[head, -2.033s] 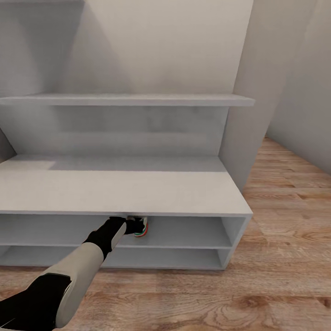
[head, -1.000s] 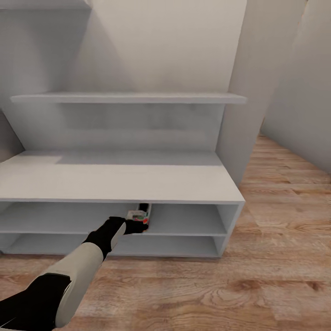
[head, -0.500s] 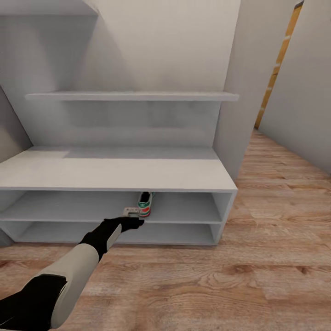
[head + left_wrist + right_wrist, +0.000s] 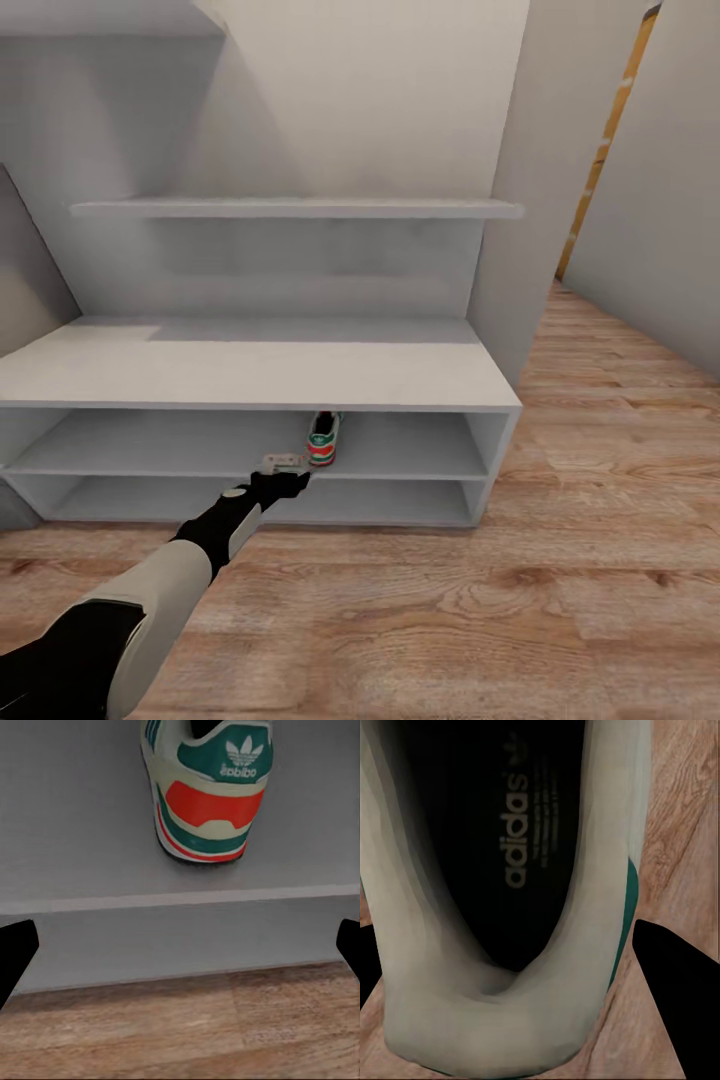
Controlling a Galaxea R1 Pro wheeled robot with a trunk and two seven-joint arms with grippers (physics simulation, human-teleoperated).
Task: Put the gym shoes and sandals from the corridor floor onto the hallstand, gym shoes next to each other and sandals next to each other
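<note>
Sneaker [image 4: 322,439] on hallstand [image 4: 250,372] shelf, left gripper [image 4: 283,470] apart.

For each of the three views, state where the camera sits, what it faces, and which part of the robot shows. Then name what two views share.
Head view: on the robot's head, looking down at the hallstand; left arm and left hand show.
Left wrist view: near the left hand, facing a gym shoe on the upper shelf; fingertips show.
Right wrist view: near the right hand, looking into a second gym shoe; fingertips show.
Shared: head and left wrist views both show the shelved shoe.
</note>
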